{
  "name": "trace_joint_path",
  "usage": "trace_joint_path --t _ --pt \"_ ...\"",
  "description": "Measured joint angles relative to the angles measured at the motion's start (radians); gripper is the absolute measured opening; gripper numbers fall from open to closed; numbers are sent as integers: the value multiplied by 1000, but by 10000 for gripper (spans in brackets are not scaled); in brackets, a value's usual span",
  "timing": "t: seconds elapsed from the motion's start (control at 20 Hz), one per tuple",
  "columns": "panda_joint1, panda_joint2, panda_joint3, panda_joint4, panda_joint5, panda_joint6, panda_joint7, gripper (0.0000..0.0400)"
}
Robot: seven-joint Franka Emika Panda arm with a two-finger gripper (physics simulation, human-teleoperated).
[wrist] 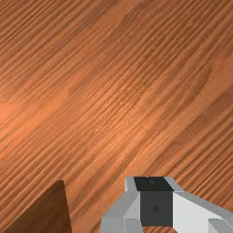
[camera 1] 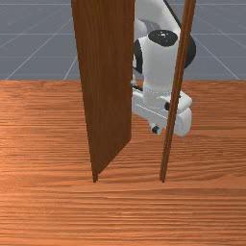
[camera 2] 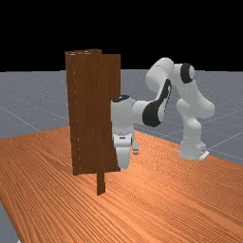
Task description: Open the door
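Orange-brown tabletop (camera 1: 48,211) spread beneath the door (camera 1: 106,86), which stood ajar, angled back toward my arm (camera 1: 161,65). Open space separated its free edge from the slim post (camera 1: 169,129); near that edge hung my gripper (camera 1: 155,129), spread or pressed together, I couldn't tell.

Left of centre in the front view, the door (camera 1: 108,86) is dark brown with fine vertical grain; the slim post (camera 1: 175,91) to its right is redder, striped lengthwise. Orange-brown with darker wavy streaks runs the table (camera 1: 43,144). The arm (camera 2: 122,114) is white, black-banded. Pale grid lines cross the blue-grey floor (camera 2: 223,102), under black at the far view's top.
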State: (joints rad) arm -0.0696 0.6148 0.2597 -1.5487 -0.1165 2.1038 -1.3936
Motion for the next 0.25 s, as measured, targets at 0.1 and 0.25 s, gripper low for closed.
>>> trace_joint_path --t 0.1,0.25 --pt "-83 -12 -14 -9 3 -3 -132 0" --pt "-175 -5 -49 9 20 -14 -202 0"
